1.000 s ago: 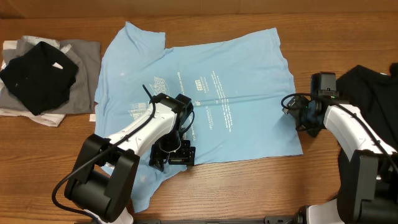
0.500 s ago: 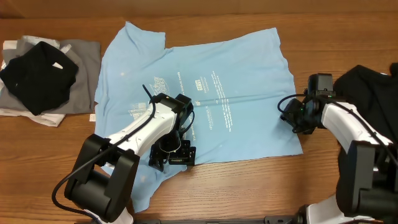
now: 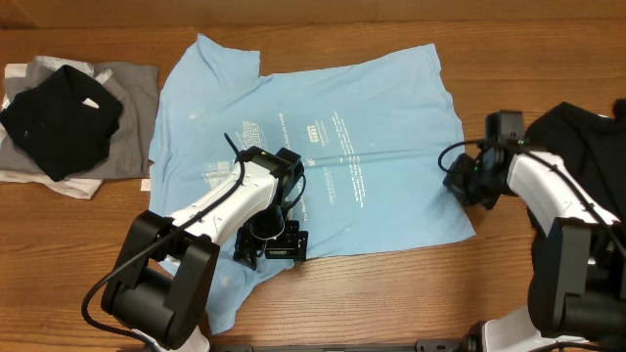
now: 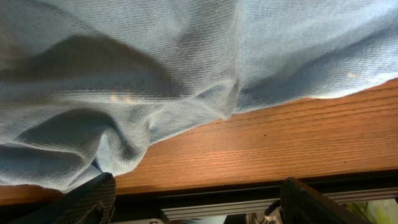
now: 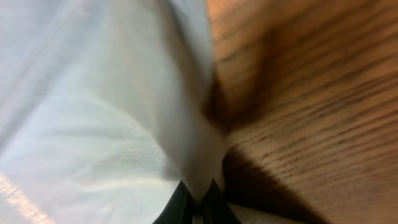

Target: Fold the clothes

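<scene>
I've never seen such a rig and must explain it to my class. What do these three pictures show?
Two robot arms work at a wooden table. The wide picture looks down from above; the close-ups come from a camera on each wrist. A blue shirt lies spread out, with a black garment at the right and a pile of clothes at the left. The left end effector is open at the shirt's near edge; the right end effector is shut, pinching its right edge.

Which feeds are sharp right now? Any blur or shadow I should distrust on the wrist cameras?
Overhead: sharp, evenly lit, T-shirt print visible. Left wrist: crisp fabric weave, warm glare streak on the table. Right wrist: soft and blurred throughout, dark shadow on the table beside the T-shirt edge.
</scene>
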`<action>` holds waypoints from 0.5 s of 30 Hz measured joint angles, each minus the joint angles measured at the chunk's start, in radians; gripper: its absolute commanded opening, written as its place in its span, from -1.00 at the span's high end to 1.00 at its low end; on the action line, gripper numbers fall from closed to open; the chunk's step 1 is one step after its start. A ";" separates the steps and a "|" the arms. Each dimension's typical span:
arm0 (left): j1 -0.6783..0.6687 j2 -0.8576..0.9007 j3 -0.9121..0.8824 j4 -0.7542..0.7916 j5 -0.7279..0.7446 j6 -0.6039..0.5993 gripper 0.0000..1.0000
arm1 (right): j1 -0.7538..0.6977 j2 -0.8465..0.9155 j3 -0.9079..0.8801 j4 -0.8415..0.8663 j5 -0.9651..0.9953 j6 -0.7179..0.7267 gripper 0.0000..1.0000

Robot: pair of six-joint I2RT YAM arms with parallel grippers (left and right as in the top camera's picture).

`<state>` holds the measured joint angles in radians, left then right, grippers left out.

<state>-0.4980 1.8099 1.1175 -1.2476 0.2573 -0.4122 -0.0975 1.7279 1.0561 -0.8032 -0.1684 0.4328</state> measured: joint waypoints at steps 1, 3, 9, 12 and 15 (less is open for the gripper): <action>0.000 0.000 0.000 0.000 0.000 0.000 -0.75 | 0.000 0.000 0.023 -0.013 -0.001 0.000 0.92; 0.000 0.000 0.000 0.001 0.000 0.000 -0.75 | 0.002 -0.001 0.051 -0.025 -0.010 0.000 0.91; 0.000 0.000 0.000 0.007 0.000 0.000 -0.75 | 0.069 -0.001 0.058 -0.027 -0.031 0.019 0.67; 0.000 0.000 0.000 0.007 0.000 0.000 -0.75 | 0.149 -0.001 0.048 0.008 -0.038 0.053 0.55; 0.000 0.000 0.000 0.007 0.000 0.000 -0.75 | 0.235 -0.001 0.038 0.046 -0.042 0.082 0.44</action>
<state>-0.4980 1.8099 1.1175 -1.2407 0.2573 -0.4122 0.1379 1.7271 1.0943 -0.7570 -0.2104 0.5152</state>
